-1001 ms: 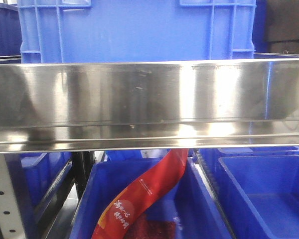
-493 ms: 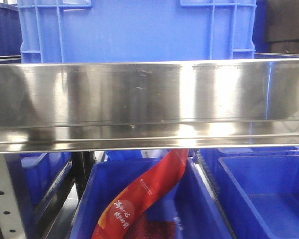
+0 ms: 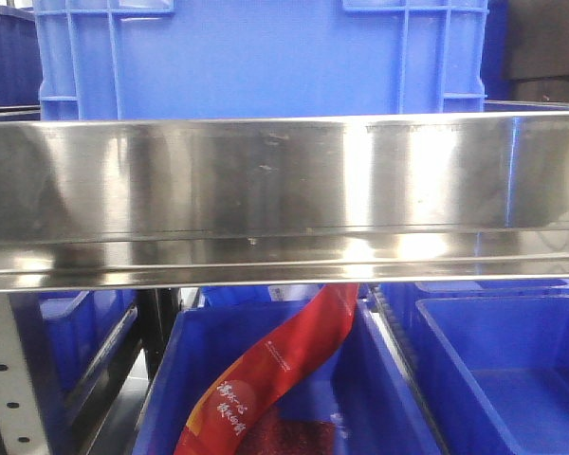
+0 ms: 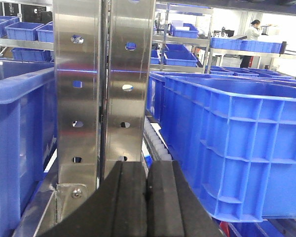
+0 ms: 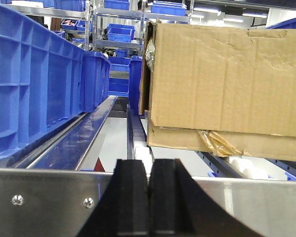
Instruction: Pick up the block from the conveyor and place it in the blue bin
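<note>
Below the shiny steel rail (image 3: pixel 284 180), a blue bin (image 3: pixel 507 370) is seen. No block or belt is shown, so how it is best held cannot be told. Both the left tool (image 4: pixel 147 197) and right tool (image 5: pixel 149 197) are kept closed, with nothing held.

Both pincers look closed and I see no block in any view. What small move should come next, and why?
Probably wait with both arms held back: the left pincer and right pincer are shut and empty, facing a steel upright and a cardboard box. No block or belt is visible, so there is nothing to reach for.
</note>
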You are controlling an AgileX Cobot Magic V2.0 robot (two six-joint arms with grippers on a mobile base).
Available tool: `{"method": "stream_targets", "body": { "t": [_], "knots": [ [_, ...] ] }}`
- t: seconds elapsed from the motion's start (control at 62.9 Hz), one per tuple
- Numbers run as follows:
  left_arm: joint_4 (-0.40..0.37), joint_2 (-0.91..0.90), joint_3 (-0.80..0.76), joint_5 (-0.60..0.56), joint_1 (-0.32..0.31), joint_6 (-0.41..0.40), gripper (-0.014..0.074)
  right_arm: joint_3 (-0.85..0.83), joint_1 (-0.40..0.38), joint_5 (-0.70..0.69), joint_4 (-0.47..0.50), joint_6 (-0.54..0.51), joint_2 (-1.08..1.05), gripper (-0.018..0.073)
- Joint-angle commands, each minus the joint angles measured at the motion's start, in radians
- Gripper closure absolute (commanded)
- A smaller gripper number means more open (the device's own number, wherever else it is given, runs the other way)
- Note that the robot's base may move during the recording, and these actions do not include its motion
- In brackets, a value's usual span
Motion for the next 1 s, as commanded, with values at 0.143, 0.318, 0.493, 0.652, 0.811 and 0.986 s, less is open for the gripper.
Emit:
{"method": "stream_targets", "body": {
  "t": [0.143,0.318,0.493,0.652,0.811,0.986],
  "knots": [
    [-0.006,-0.003,-0.003,-0.013,0.004,0.002,0.0707,0.002,-0.007,-0.012,-0.006,0.002,-0.008,0.0722],
    [-0.006,-0.003,-0.003,-0.013,0.004,0.002,0.0707,0.002,-0.007,-0.012,-0.006,0.002,-0.008,0.0722],
    [-0.006,-0.003,-0.003,-0.013,0.004,0.002,0.0707,0.002,-0.007,-0.012,-0.006,0.002,-0.008,0.0722],
    [-0.006,-0.004,0.008,-0.016,0.004,0.002,0.0707,0.002,-0.007,-0.012,-0.006,0.002,-0.008,0.0722],
    [0.01,-0.017,0.096,-0.065,0.004,0.002,0.0707,0.002,-0.007,-0.012,-0.006,0.002,-0.008,0.0722],
    [0.082,-0.11,0.249,-0.177,0.004,0.002,0.0707,0.002,-0.007,-0.012,-0.006,0.002,-0.008,0.0722]
  ]
}}
